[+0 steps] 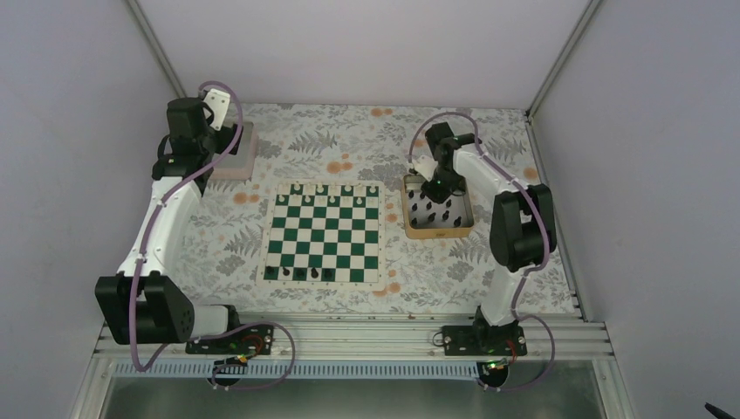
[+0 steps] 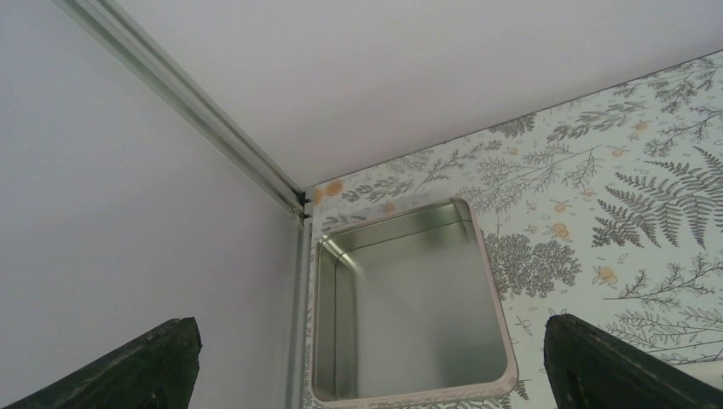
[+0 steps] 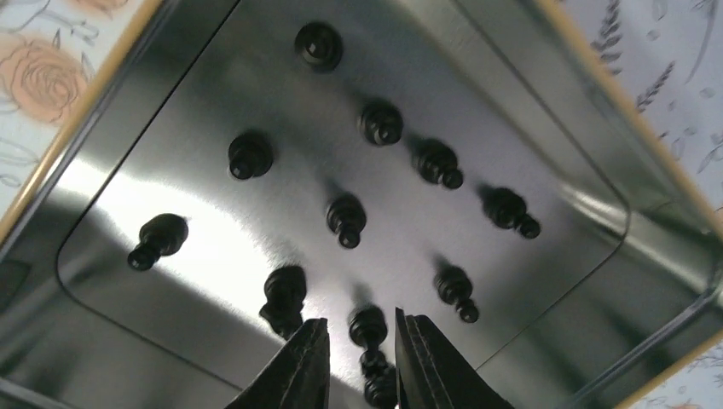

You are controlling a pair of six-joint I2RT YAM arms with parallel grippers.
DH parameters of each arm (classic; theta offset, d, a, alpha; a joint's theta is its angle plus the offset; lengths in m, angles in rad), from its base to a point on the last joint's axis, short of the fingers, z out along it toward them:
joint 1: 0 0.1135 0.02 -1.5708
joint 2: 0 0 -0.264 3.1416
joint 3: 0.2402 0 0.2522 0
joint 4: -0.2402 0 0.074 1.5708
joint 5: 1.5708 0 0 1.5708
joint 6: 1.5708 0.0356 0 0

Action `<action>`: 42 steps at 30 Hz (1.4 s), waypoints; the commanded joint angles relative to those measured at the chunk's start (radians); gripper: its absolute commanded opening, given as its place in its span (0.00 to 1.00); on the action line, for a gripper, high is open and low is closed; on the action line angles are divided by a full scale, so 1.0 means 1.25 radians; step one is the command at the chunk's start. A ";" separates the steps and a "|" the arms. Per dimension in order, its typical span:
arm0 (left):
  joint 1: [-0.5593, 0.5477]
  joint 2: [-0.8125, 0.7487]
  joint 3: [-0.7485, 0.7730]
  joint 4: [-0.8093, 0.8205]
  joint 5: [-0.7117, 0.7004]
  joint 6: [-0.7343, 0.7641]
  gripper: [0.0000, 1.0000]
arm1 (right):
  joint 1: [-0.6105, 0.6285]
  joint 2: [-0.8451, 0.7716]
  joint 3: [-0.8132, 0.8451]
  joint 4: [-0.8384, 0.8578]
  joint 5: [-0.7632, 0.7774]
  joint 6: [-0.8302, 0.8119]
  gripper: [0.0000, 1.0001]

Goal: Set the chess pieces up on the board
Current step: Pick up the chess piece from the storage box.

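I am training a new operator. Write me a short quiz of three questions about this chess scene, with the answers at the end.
1. Fill in: the black pieces already on the board stand on its ___ row in the top view (bottom / top).
2. True or false: in the left wrist view, the pale tray below the left claw shows no pieces.
3. Choose one: the right claw hangs over A) the board, B) the pale tray, C) the gold-rimmed tray.
Key: 1 bottom; 2 true; 3 C.
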 commanded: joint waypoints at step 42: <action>0.005 0.018 0.009 0.013 0.009 -0.010 1.00 | -0.002 -0.024 -0.116 0.010 -0.065 -0.156 0.29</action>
